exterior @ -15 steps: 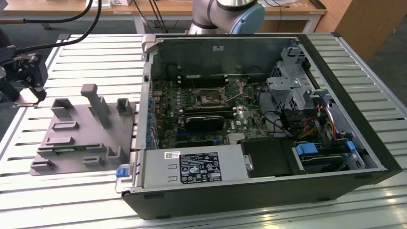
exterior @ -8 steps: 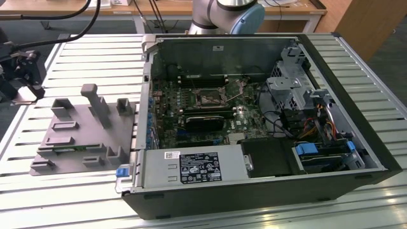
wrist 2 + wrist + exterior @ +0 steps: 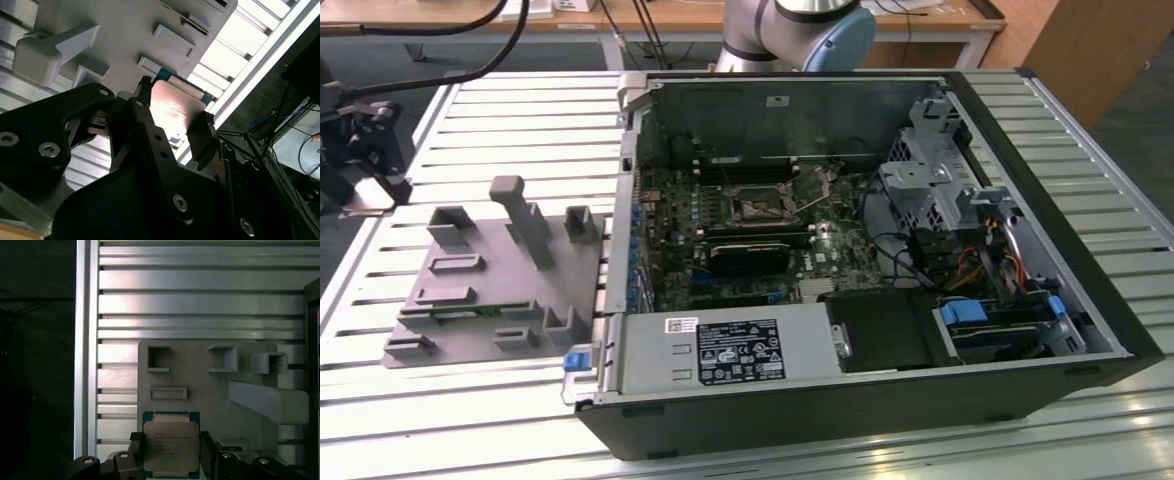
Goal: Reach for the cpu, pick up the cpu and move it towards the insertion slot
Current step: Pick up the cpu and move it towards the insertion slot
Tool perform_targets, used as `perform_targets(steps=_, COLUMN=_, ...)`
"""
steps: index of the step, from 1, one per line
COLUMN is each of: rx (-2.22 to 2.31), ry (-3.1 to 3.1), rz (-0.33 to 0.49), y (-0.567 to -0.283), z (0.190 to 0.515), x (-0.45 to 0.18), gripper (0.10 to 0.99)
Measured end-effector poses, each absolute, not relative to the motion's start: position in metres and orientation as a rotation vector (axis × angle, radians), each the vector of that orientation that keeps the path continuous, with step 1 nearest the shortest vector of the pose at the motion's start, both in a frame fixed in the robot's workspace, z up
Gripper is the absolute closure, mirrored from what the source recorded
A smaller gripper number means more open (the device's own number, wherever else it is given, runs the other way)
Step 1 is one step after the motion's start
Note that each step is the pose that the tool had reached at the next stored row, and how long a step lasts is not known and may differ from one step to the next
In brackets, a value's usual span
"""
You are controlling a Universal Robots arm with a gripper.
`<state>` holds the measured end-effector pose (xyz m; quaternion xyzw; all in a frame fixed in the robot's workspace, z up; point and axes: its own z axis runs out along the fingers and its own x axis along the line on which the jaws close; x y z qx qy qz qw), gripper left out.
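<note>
The cpu (image 3: 171, 444), a shiny silver square with a thin teal-green rim, sits between my two black fingers (image 3: 134, 450). In the second wrist view the same cpu (image 3: 172, 107) is clamped on two opposite edges, and the gripper (image 3: 175, 112) is shut on it. It hangs above the grey plastic tray (image 3: 200, 390). In the exterior view the gripper (image 3: 371, 185) is at the far left edge, beside the tray (image 3: 467, 330). The insertion slot (image 3: 754, 207), a dark square socket in a silvery frame, lies on the green board inside the open computer case, well off to the exterior view's right of the gripper.
The tray carries upright posts (image 3: 520, 215) and rectangular recesses. The case wall (image 3: 624, 200) stands between tray and board. A long black card (image 3: 747, 258) lies just in front of the socket. Cables and drive cages (image 3: 947, 200) crowd the case's right side. The table top is ribbed metal slats (image 3: 200, 305).
</note>
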<state>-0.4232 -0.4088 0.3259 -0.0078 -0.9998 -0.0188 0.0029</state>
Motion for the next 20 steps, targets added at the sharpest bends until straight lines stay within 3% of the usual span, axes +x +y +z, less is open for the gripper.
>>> perform_targets(steps=20, rx=-0.025, ry=-3.135, rz=-0.059, y=-0.409, z=0.339, x=-0.423, gripper=0.545)
